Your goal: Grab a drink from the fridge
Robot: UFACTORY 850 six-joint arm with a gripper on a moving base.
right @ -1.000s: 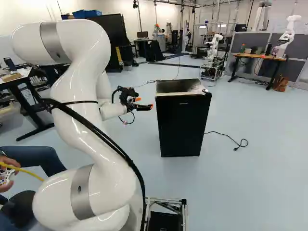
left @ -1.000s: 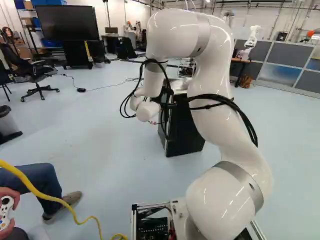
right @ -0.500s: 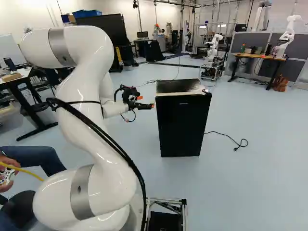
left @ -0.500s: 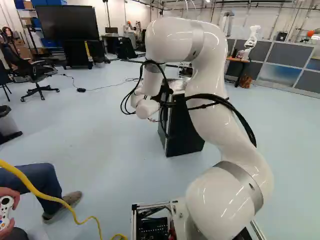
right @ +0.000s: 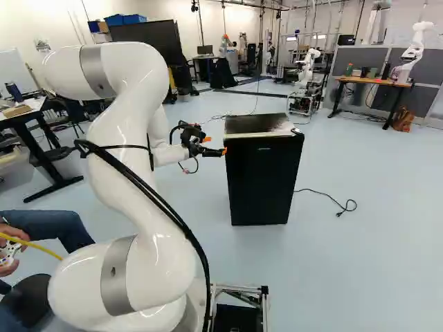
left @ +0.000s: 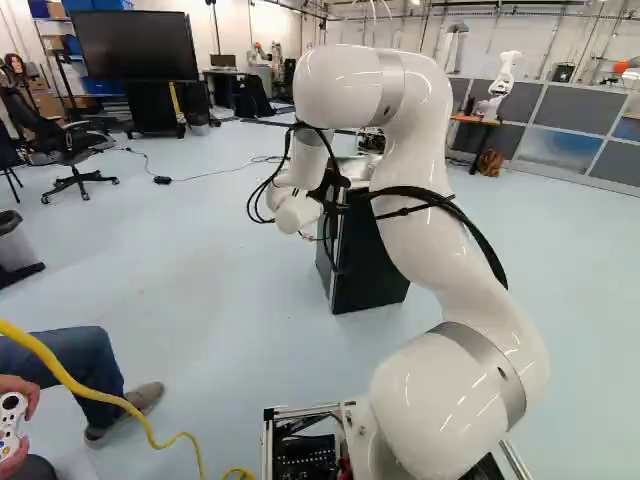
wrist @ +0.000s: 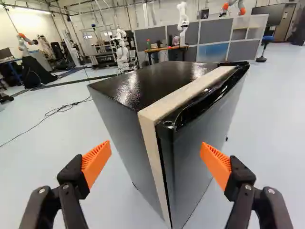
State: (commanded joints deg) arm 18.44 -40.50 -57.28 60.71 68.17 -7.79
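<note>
The drink is not in sight; it presumably sits inside the small, black, box-shaped fridge (right: 263, 180), which stands upright on the smooth pale blue floor (right: 346, 270). Its can or bottle, weight and slipperiness cannot be judged from here, so the fridge has to be dealt with first.

The black tool (wrist: 156, 151) with ribbed orange pads has its fingers spread apart, holding nothing. In the wrist view the fridge's near upright corner shows ahead, between them; whether either fingertip touches it, I cannot tell.

The glossy black door (wrist: 202, 133) looks closed against the cream-coloured strip (wrist: 150, 124) at the front of the body, with a thin dark seam between. I'd expect it to be a stiff panel that swings as one piece, fairly light once moving but held at first by its seal. The face is flat and shiny, so pads pressed on it would likely slide; no handle stands out. The better hold seems to be the door's upright edge at that seam, near the upper corner, provided this is the side away from the hinge, which I cannot make out. A fingertip hooked behind the edge should pull more surely than a pinch. If the pull is too hard or on the hinge side, the whole fridge may tip or skid on the floor, so a slow outward draw seems wise.
</note>
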